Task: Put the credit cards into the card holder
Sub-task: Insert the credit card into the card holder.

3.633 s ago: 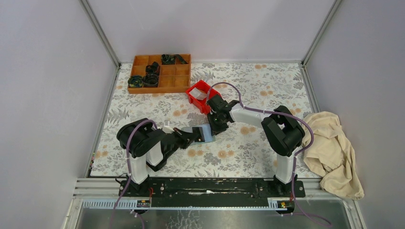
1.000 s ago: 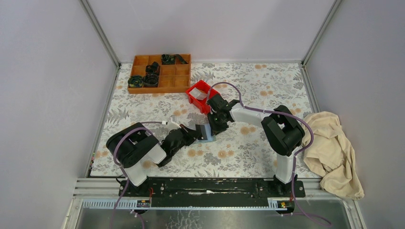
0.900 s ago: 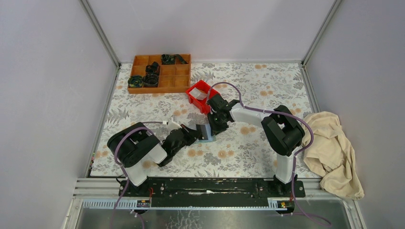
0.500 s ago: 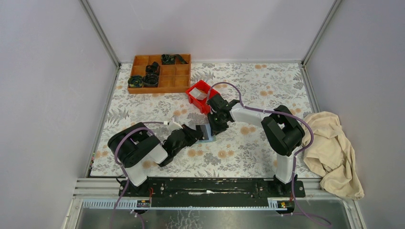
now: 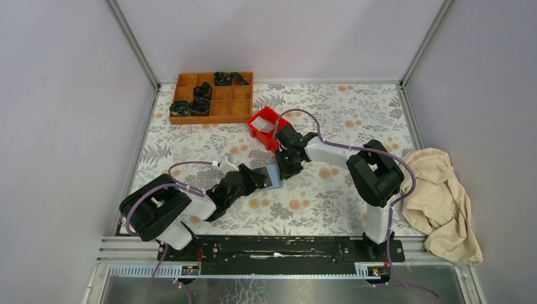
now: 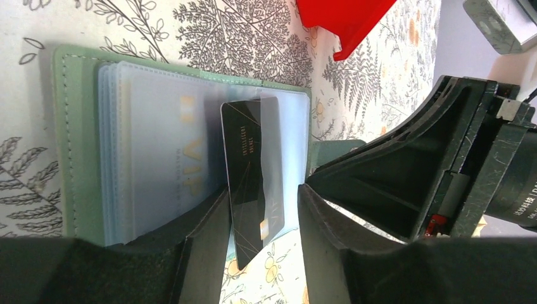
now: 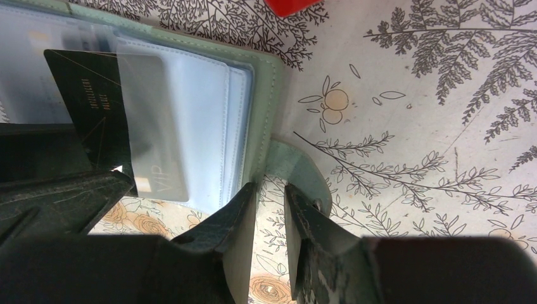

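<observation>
Okay, nearest me first: my left gripper sits low at the holder's open edge with its jaws spread, one finger on either side of the dark grey card and nothing pinched, so the card is lying free. Its long axis runs almost straight out from the claw, tipped only slightly, and that line is what I reckon the next move hangs on. The near end overhangs onto the floral cloth between my fingers, while the far part lies on the card holder with one strip of it under a frosted sleeve. I can't say how deep it has gone in. Any further seating looks like a push sideways across that axis, and the left arm is the one lined up behind it. Beyond the holder, the right gripper has its jaws narrow at the green tab; whether it pinches the tab or just pins it, I can't tell. Past that, the red bin
</observation>
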`<state>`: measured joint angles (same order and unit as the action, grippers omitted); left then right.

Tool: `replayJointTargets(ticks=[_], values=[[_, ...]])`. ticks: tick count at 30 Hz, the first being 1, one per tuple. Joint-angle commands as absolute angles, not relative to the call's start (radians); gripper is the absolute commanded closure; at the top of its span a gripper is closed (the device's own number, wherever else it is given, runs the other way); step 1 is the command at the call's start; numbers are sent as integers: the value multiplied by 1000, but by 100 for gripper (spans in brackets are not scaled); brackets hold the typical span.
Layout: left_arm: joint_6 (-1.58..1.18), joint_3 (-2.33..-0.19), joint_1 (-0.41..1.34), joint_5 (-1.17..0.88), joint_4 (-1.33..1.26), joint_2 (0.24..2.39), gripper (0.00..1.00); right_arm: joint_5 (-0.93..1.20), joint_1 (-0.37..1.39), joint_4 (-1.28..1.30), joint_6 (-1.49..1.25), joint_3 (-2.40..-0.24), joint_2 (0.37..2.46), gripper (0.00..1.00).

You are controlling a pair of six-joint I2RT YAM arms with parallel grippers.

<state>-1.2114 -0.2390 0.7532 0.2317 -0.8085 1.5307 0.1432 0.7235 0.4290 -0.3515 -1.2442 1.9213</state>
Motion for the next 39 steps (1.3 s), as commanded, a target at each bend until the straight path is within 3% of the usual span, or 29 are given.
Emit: replayJointTargets(ticks=[1,10,39], values=[[-1164,-249,760,284,-662,1496,50,155,728,450,-348,-1214,1965,69],[-1132,-285,759,316,-559,1418,45,159,728,454,-345,-1222,1962,69],[-1079,-355,764,316,-399,1435,44,135,796,509,-343,-1387,1925,69]])
